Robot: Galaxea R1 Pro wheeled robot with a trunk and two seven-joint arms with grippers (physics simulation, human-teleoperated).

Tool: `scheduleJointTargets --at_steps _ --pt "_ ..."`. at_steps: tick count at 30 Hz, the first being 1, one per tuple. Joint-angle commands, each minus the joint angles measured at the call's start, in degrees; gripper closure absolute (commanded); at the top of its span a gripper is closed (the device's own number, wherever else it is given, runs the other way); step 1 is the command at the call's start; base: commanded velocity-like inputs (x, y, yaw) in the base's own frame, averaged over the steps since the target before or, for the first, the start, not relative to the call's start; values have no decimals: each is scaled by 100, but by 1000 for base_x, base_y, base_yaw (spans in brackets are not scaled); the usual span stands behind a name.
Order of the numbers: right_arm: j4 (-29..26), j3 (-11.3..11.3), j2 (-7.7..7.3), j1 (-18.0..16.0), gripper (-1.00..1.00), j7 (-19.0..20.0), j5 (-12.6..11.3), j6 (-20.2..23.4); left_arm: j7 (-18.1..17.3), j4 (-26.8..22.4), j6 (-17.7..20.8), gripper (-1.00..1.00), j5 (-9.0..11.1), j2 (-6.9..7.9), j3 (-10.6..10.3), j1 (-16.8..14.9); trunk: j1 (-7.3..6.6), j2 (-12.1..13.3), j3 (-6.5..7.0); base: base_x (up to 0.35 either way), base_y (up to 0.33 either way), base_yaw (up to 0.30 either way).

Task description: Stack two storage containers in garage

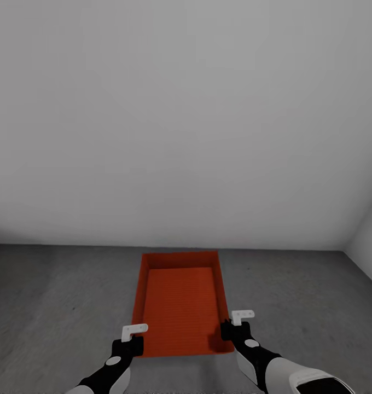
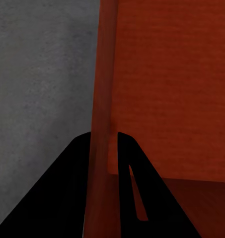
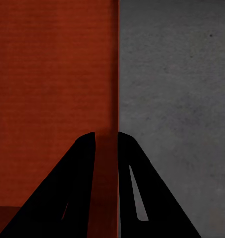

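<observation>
One red-orange open-top storage container (image 1: 180, 301) lies lengthwise ahead of me over the garage's dark grey concrete floor (image 1: 54, 295). My left gripper (image 1: 133, 345) is shut on its left wall near the near corner. My right gripper (image 1: 228, 331) is shut on its right wall. In the left wrist view the gripper (image 2: 103, 136) has the thin red wall between its black fingers (image 2: 67, 188), with the container's inside (image 2: 172, 89) beside it. The right wrist view shows the same grip (image 3: 106, 135) on the container (image 3: 52, 74). Whether it touches the floor I cannot tell.
A plain white wall (image 1: 186, 120) rises close behind the container. A second white wall (image 1: 369, 246) meets it at the right corner. Bare concrete floor (image 3: 177, 74) spreads on both sides of the container.
</observation>
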Motion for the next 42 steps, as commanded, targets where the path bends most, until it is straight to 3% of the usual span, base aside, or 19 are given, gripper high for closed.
scheduleJointTargets --at_steps 1,42 --pt "21 -175 3 -3 100 10 -21 -12 55 -19 -77 100 -24 0 -1 -7 0 -5 -15 0 0 0" --pt "21 -175 3 -3 100 10 -21 -10 55 -19 -77 100 -26 -4 -1 -7 0 -5 -393 0 0 0"
